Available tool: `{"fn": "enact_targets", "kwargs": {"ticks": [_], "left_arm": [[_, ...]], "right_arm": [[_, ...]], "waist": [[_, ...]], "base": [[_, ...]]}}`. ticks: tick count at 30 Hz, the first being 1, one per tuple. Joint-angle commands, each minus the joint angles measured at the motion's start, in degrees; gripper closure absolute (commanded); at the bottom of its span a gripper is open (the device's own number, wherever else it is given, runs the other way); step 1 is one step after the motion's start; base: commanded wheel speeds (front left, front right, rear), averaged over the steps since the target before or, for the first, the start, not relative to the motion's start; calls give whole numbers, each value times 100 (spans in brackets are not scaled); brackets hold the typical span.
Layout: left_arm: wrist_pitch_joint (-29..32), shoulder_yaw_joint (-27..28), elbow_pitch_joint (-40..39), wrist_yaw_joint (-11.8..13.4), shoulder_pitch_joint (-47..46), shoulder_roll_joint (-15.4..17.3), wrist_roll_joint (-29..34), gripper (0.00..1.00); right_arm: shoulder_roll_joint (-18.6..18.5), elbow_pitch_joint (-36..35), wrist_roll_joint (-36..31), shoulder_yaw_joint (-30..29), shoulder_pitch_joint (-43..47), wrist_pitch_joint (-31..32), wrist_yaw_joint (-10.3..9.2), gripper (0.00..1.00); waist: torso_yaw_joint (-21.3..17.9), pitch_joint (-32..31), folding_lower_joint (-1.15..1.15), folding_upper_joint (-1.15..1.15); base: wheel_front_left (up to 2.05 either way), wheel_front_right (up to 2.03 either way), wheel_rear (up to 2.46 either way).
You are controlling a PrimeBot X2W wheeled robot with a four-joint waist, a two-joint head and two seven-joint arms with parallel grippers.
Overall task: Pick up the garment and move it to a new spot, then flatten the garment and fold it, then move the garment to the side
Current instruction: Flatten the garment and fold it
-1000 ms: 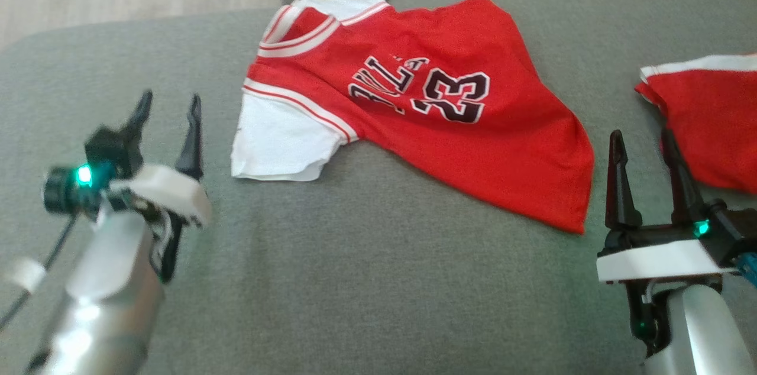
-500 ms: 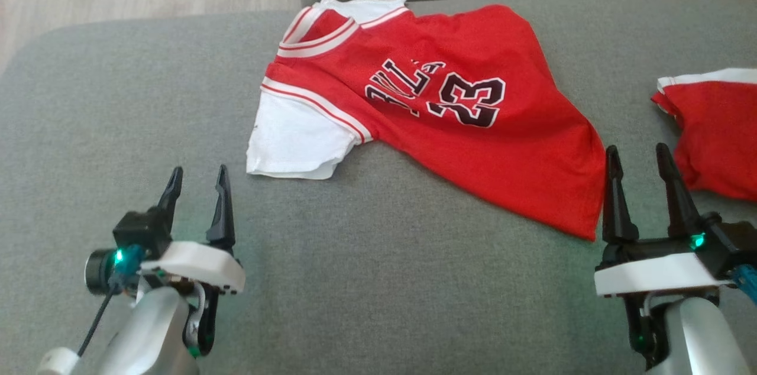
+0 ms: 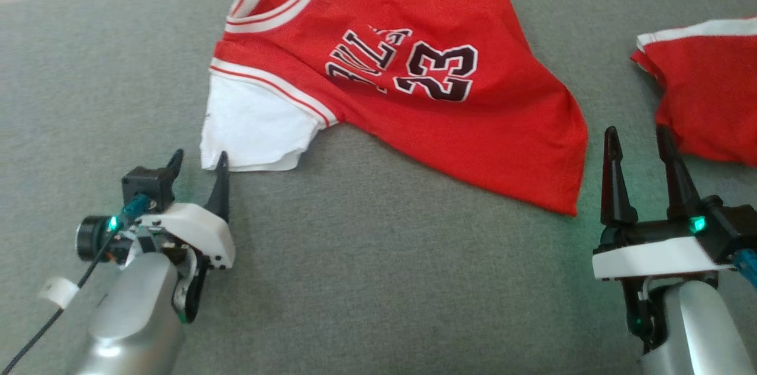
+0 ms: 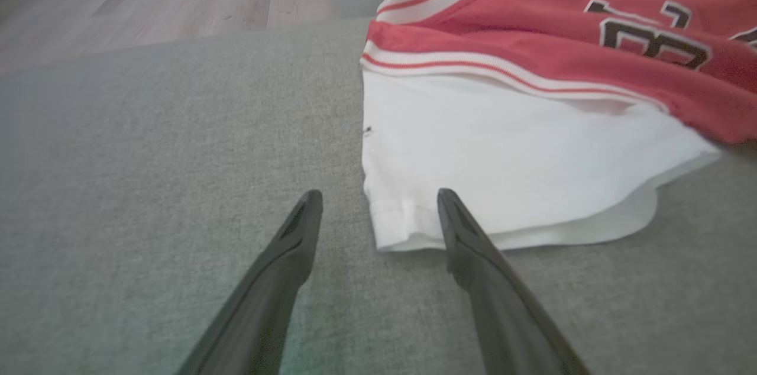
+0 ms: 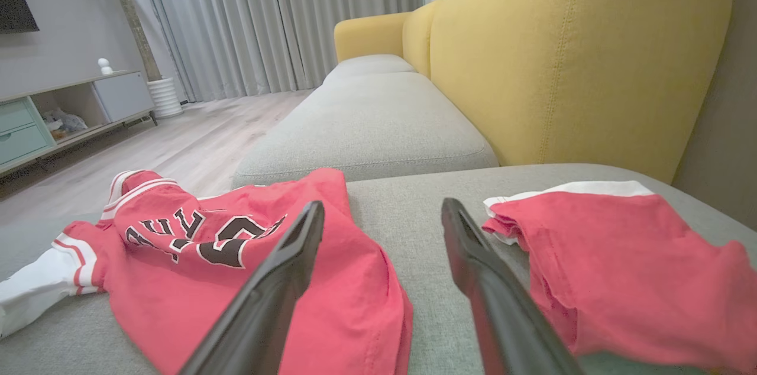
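Head view: high, tilted down on grey sofa seat (image 3: 378, 280). Left wrist view: low, close at white sleeve (image 4: 502, 174). Right wrist view: low, facing yellow backrest (image 5: 579, 55). All 3 share red jersey (image 3: 473, 126).

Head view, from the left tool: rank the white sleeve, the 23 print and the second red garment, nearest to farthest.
1. white sleeve: right at the fingertips of the left tool, just ahead of it.
2. 23 print: mid-jersey, further up and to the right.
3. second red garment: at the far right edge of the view.
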Motion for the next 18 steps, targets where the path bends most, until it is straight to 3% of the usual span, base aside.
{"fn": "enact_targets", "kwargs": {"ticks": [1, 5, 10, 11, 12, 13, 18], "left_arm": [[6, 166, -11, 30, -284, 238, 43, 0], [64, 185, 368, 138, -432, 265, 51, 0], [222, 74, 703, -69, -496, 201, -7, 0], [252, 52, 755, -109, -502, 191, -16, 24], [260, 40, 797, -144, -512, 182, -30, 55], [247, 30, 830, -181, -516, 172, -43, 99], [-82, 65, 827, -323, -522, 101, -146, 100]], "right_arm": [[-30, -203, 20, 145, -180, -61, -5, 0], [-30, -202, 38, 136, -208, -61, -5, 0], [-30, -182, 50, 130, -205, -61, -5, 0], [-30, -176, 50, 128, -202, -61, -5, 0], [-30, -170, 47, 123, -201, -61, -5, 0], [-30, -164, 43, 117, -202, -61, -5, 0], [-30, -118, 27, 91, -146, -61, -5, 0]], "waist": [[-96, 85, -1, 0], [-178, 137, -1, 0], [-226, 116, -1, 0], [-228, 104, -1, 0], [-229, 92, -1, 0], [-229, 73, -1, 0], [-208, -65, -1, 0]], "base": [[0, 0, 0], [0, 0, 0], [0, 0, 0], [0, 0, 0], [0, 0, 0], [0, 0, 0], [0, 0, 0]]}}
